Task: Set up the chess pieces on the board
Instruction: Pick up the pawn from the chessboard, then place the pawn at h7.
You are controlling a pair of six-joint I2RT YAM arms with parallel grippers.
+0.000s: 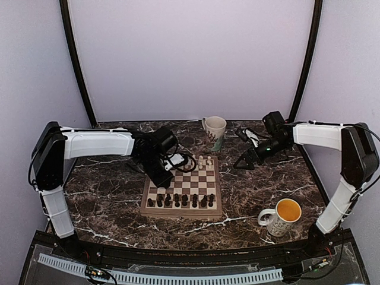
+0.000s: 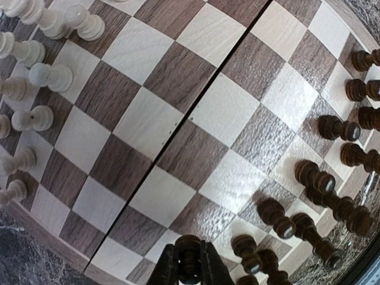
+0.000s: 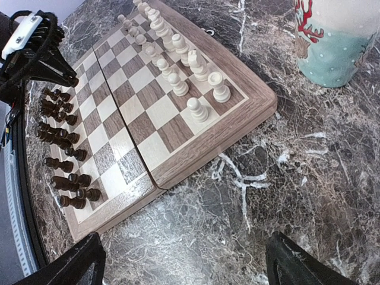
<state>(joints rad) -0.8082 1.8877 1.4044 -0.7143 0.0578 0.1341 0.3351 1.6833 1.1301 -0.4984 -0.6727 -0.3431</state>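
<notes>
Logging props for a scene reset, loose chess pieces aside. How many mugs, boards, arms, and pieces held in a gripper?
Mugs: 2, far mug, near-right mug
Board: 1
Arms: 2, left arm, right arm
Held pieces: 1, dark piece in left gripper
Total: 6

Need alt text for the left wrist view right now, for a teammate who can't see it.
The left gripper holds a dark chess piece between its fingers at the bottom edge, above the board. Cream pieces stand in rows at the upper left; the other dark pieces crowd the right and lower right.
</notes>
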